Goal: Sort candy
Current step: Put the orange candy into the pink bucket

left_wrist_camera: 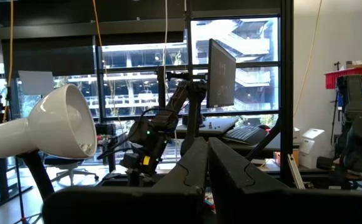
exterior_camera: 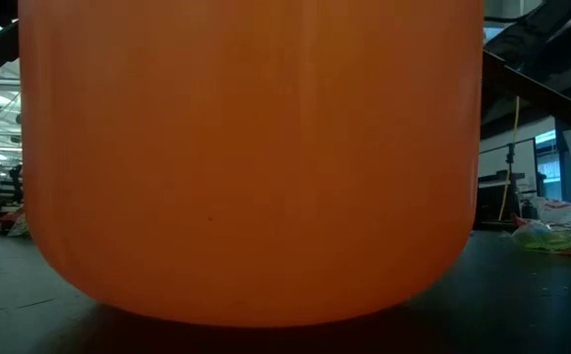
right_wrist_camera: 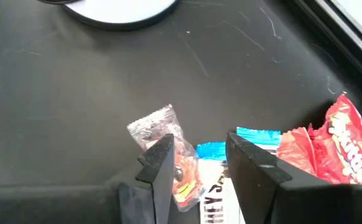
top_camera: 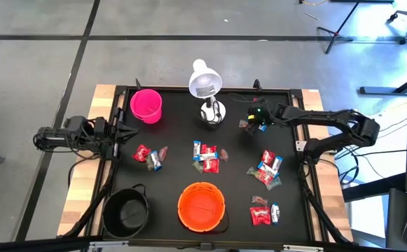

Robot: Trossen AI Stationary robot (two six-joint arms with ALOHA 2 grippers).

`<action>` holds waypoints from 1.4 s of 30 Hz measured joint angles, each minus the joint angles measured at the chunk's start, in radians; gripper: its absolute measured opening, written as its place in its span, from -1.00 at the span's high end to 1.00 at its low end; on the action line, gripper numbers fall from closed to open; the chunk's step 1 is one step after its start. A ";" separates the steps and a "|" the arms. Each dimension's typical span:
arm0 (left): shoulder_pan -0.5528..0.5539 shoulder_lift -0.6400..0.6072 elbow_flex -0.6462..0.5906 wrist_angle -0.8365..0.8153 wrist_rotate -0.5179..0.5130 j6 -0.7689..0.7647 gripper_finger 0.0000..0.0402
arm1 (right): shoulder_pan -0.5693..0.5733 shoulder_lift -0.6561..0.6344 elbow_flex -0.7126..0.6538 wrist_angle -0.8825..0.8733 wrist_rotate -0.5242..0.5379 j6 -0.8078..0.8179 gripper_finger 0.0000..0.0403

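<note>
Candy (top_camera: 205, 157): small wrapped sweets in scattered clusters across the black table (top_camera: 175, 140), between pink cup (top_camera: 146, 105) and orange bowl (top_camera: 202, 206). One silvery sweet (right_wrist_camera: 162, 134) on table below open right gripper (right_wrist_camera: 196, 158), beside white lamp (top_camera: 205, 84). Left gripper (top_camera: 122, 135): fingers pressed together, at left table edge.

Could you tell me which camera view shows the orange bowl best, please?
The high view: it shows the whole orange bowl from above, near the table's front edge, nothing visible inside. The low view shows only its orange wall, filling the picture. Neither wrist view shows it.
</note>
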 joint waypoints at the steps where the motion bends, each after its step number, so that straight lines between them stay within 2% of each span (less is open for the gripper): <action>1: 0.000 0.000 0.000 0.000 0.000 0.000 0.97 | 0.000 0.006 0.000 0.003 0.010 0.000 0.29; 10: 0.000 0.000 0.000 0.000 0.000 0.000 0.97 | 0.000 0.072 0.000 0.066 -0.007 -0.019 0.29; 28: 0.000 0.000 0.000 0.000 0.000 0.000 0.97 | 0.000 0.186 0.002 0.079 -0.048 0.008 0.29; 42: 0.000 0.000 0.000 0.000 0.000 0.000 0.97 | 0.000 0.194 0.000 0.103 -0.058 0.005 0.29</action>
